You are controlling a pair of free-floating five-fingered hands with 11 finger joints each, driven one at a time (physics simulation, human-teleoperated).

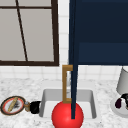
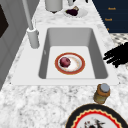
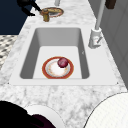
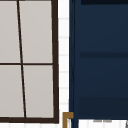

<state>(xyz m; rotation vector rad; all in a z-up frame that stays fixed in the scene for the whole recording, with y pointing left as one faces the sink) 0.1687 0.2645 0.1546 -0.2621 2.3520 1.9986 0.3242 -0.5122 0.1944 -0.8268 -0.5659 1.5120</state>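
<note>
I'm watching the left hand (image 1: 35, 107) hovering at the counter's front edge, just left of the sink (image 1: 46, 100). In the left side view the same hand (image 2: 116, 56) is floating with its fingers spread and straight, pointing in toward the basin, gripping nothing. Nearest to it is a small jar (image 1: 27, 106) with a grey lid, sitting just beside the hand on its outer side; I'm seeing it apart from the fingers in the left side view (image 2: 102, 93). Beyond the jar, further out from the hand, a patterned plate (image 1: 12, 105) is lying on the counter.

Moving right, inside the basin and past the fingertips, a red-rimmed plate (image 2: 70, 63) is resting on the sink floor, carrying a dark red round fruit (image 2: 65, 62). A big red ball (image 1: 67, 115) is sitting at the sink's front, right of the hand. Above it a dark blue cabinet door (image 1: 100, 32) with a brass handle (image 1: 65, 83) is hanging open.

Far right, I'm picking up the right hand (image 1: 122, 102) over a white plate (image 1: 116, 108); its fingers I cannot tell.
</note>
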